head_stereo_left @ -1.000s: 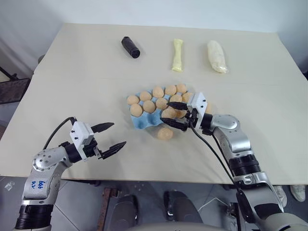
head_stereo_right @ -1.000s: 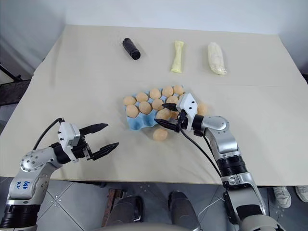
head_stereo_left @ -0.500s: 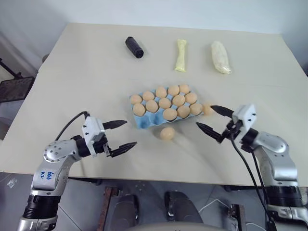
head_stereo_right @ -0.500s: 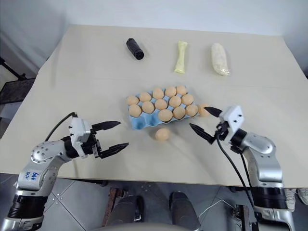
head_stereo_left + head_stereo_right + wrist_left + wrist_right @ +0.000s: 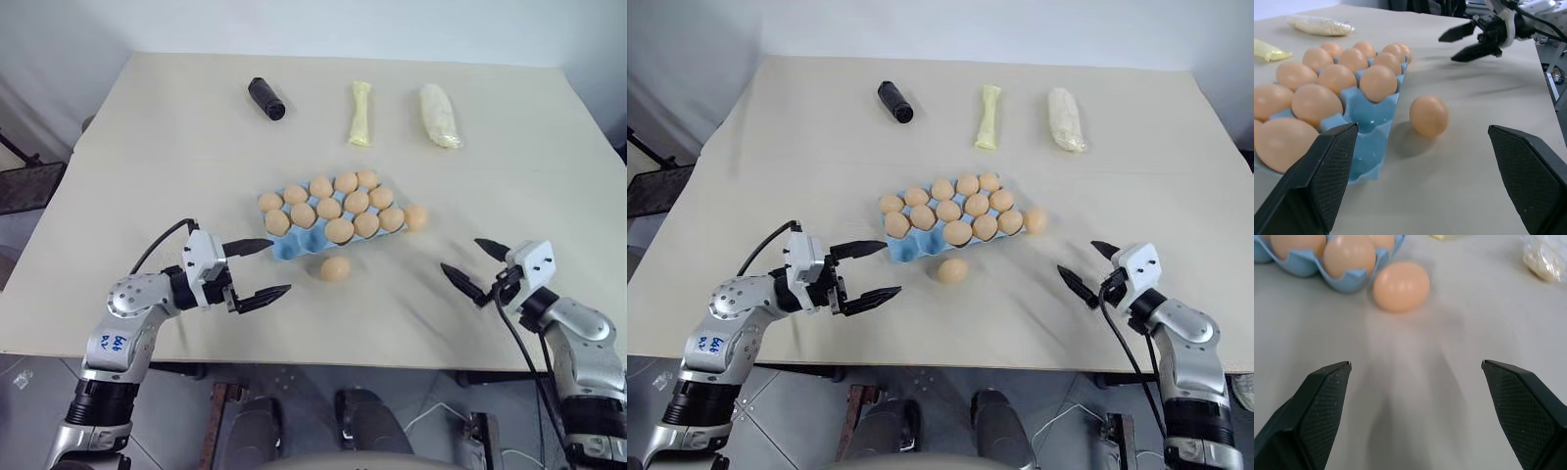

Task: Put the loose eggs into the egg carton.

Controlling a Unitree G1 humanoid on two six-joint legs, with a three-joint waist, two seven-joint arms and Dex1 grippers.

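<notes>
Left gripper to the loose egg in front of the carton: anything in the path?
Nothing visible. The left gripper is open, with bare table between it and the loose egg, which lies just in front of the egg carton.

Mostly bare surface (image 5: 392, 304) lies between the left gripper (image 5: 258, 269) and the right gripper (image 5: 476, 264). One loose egg (image 5: 335, 268) sits there, just in front of the egg carton (image 5: 289, 248); another egg (image 5: 415, 216) touches the carton's right end.
</notes>
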